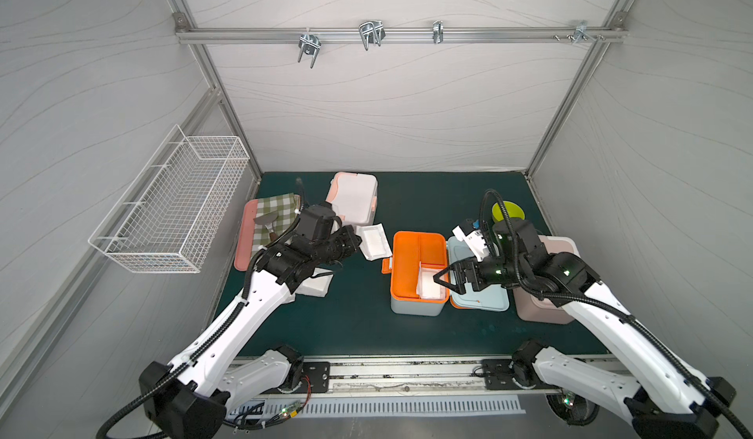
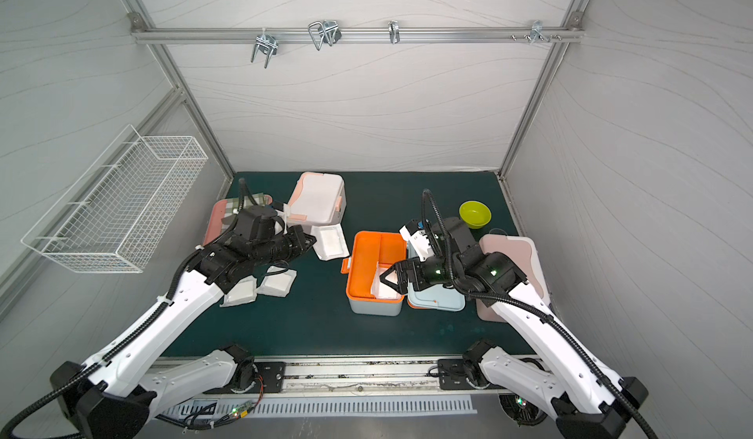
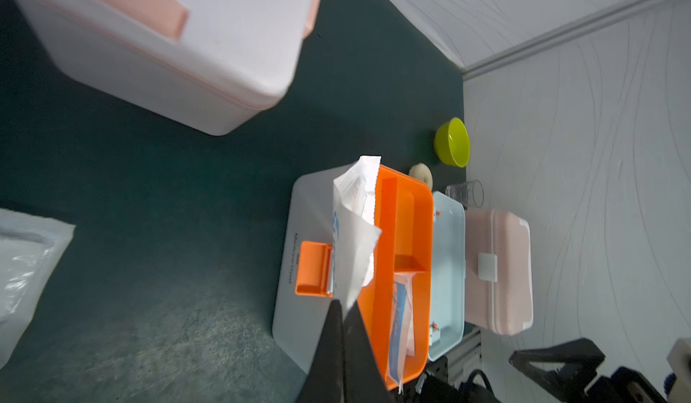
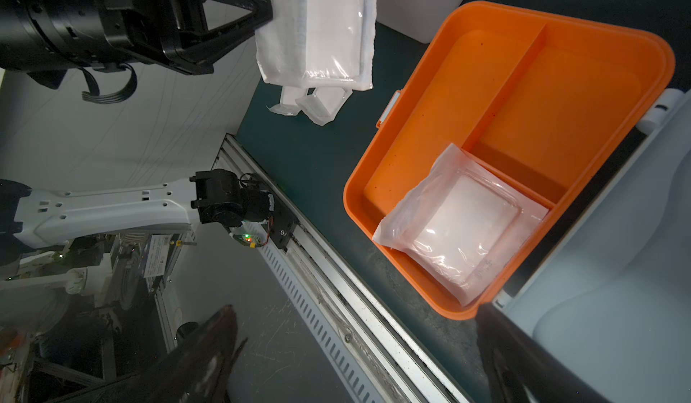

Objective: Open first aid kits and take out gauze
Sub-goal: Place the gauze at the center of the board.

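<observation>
Here, the dark green bench (image 1: 358, 327) fills the lower middle of both top views, and three first aid kits stand on it. The blue kit (image 1: 415, 306) sits at centre, open, with its orange tray (image 1: 411, 262) showing and its lid (image 1: 481, 300) laid flat just to the right. The pink kit (image 2: 521, 253) stands shut at the right of the frame, partly hidden under the right arm. The white kit (image 1: 352, 196) with peach trim stands shut toward the upper centre.

The left claw (image 1: 357, 240) is clamped on the edge of a gauze packet (image 1: 373, 242), which shows between the white kit and the blue kit. The right claw (image 1: 441, 281) has its jaws wide apart and grips nothing. It hovers over the tray's lower right compartment, where another gauze pad (image 4: 463, 225) lies. Two more gauze pads (image 2: 277, 284) lie on the bench beside the left arm, left of the blue kit. A small green bowl (image 1: 509, 212) sits at the upper right of the bench.
</observation>
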{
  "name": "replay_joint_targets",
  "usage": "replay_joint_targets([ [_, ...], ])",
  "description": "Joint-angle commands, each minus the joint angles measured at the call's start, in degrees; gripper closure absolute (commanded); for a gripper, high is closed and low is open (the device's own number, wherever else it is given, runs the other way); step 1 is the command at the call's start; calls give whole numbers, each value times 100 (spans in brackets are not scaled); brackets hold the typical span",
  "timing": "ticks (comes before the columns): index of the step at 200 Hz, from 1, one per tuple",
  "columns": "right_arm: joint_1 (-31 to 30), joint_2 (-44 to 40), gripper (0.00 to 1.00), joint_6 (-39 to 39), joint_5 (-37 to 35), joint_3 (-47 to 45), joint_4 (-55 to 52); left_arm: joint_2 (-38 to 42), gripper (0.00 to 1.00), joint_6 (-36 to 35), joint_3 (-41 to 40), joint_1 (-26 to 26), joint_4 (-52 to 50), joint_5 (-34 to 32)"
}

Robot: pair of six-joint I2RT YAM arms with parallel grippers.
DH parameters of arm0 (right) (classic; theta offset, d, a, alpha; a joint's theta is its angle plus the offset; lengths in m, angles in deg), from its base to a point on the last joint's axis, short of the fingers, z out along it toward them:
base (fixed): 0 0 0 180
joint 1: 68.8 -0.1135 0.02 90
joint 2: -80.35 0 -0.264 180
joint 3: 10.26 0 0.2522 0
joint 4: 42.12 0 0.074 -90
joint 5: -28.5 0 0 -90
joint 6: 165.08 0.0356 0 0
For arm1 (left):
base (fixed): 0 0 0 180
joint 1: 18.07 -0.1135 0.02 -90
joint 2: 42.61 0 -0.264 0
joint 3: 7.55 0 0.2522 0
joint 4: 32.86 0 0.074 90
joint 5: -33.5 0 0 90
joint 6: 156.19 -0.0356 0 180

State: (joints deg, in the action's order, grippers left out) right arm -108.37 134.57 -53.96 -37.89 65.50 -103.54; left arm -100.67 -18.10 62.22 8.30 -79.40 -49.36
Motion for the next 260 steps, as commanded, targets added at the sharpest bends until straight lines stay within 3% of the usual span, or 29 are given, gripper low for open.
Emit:
replay_joint_targets([
  [1,-90,58,1,-26,-129,139,-68,350,100,715,-280,-53,-146,-1129],
  [27,-134,154,1,10,-111,122,-7,537,100,1697,-718,-47,-423,-1871],
  [91,-322,295,1,131,-105,35,138,144,100,3573,-2065,103,643,-1992],
  [126,-367,251,1,154,-105,-27,116,-38,100,4290,-2282,563,608,-2585],
  [196,-395,221,1,199,-85,-144,169,-133,100,5261,-2615,997,674,-2880],
  [260,-438,197,1,185,-75,-170,143,-689,100,5643,-2447,1457,809,-2971],
])
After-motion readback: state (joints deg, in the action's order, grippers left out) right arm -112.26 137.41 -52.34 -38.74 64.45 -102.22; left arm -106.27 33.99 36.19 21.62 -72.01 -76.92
